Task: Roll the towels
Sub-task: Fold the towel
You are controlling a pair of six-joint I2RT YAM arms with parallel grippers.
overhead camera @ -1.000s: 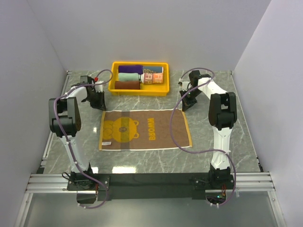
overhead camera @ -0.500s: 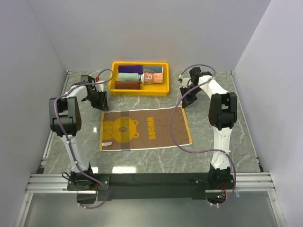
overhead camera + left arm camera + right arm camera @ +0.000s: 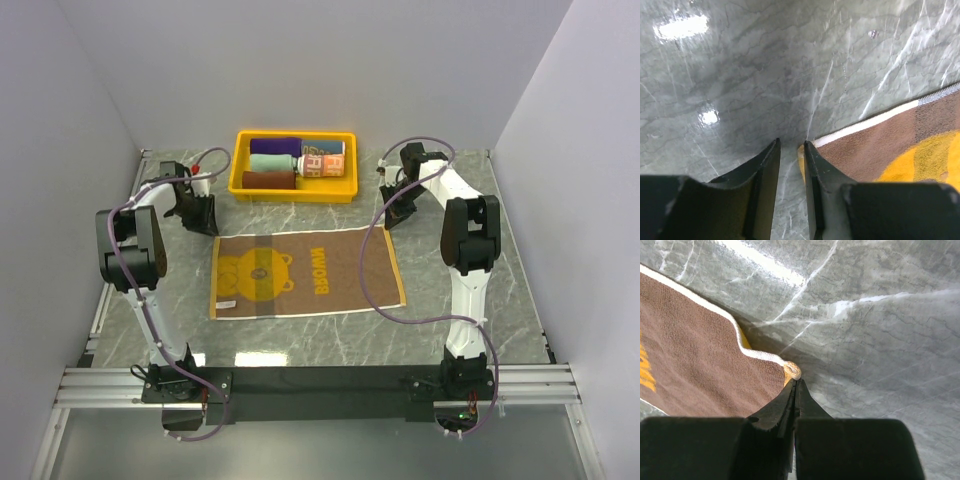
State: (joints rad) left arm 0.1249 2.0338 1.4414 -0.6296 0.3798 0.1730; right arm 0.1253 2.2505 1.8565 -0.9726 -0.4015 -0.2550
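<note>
Towel (image 3: 700,355) corner pinched by right gripper (image 3: 795,382) (left gripper (image 3: 791,144) barely parted).

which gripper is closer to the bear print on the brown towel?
Left. The left gripper sits at the brown towel's far-left corner, the bear print's end. The right gripper is at the far-right corner, beyond the BROWN lettering.

My grey marble table (image 3: 510,290) carries the brown towel (image 3: 305,275), spread flat, and a yellow tray (image 3: 295,194) behind it.
</note>
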